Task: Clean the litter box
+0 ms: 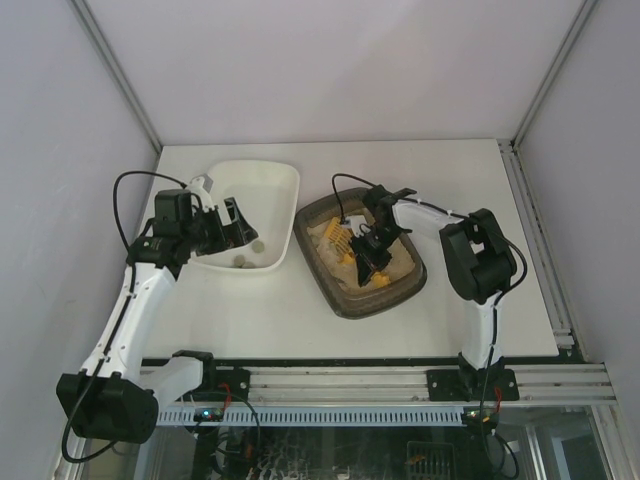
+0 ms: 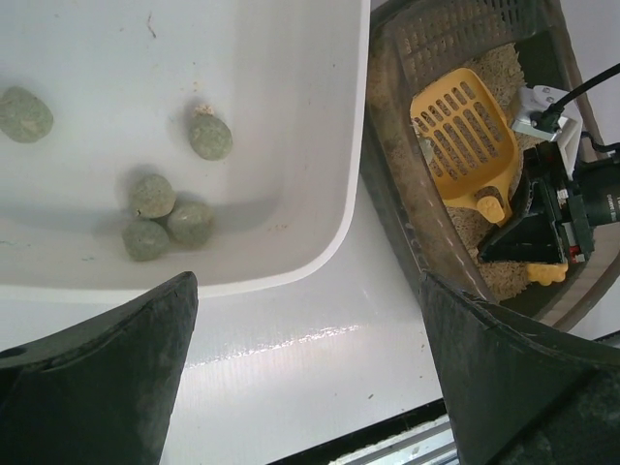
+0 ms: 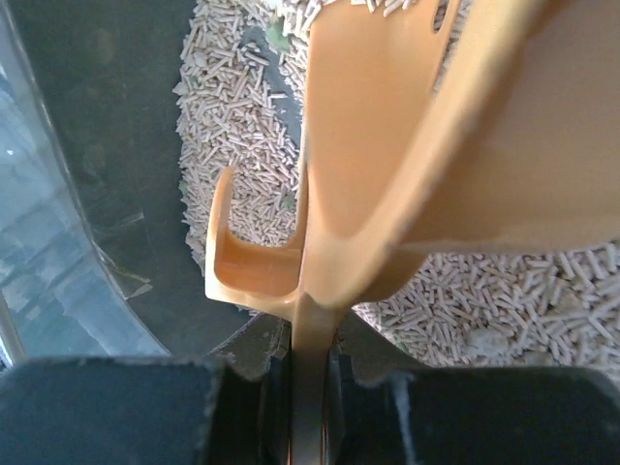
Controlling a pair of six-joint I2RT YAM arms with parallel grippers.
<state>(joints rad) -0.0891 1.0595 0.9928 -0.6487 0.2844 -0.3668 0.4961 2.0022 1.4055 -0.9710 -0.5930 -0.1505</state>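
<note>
Overhead, the litter box [image 1: 350, 305] lies just right of the white tray [image 1: 288, 220]; the left gripper [image 1: 238, 224] hovers left of the box, over that tray. Left wrist: its fingers [image 2: 97, 387] stand spread, greenish clumps [image 2: 155, 194] beyond. Right wrist: the right gripper [image 3: 310, 387] pinches the yellow scoop [image 3: 387, 145] over the box's pellet litter [image 3: 242, 126].

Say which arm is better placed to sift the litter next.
Right. Its gripper is shut on the yellow scoop, inside the litter box. The left gripper is open and empty at the white tray.
</note>
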